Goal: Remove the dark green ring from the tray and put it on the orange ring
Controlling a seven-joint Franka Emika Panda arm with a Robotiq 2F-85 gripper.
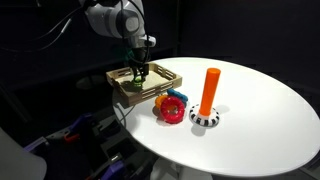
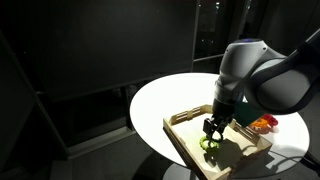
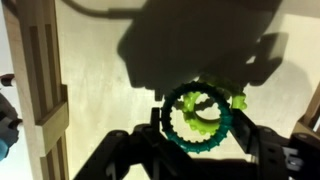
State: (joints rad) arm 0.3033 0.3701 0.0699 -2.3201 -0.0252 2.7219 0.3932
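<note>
I had the claw [image 1: 138, 72] down inside the tray [image 1: 165, 80]. In the wrist view the dark green ring [image 3: 172, 130] was up above the tray floor, dead between the jaws, a finger either side. Clenched or merely flanking it, I couldn't tell. It looked ridged and deep green, with a lime ring [image 3: 207, 120] showing through its hole. The orange ring [image 2: 263, 122] lay just outside the rim.

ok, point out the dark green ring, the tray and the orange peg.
dark green ring [image 3: 197, 147], wrist view, lower arc of its band.
tray [image 3: 45, 90], wrist view, raised wooden rim.
orange peg [image 1: 209, 90], in an exterior view, middle of the shaft.
</note>
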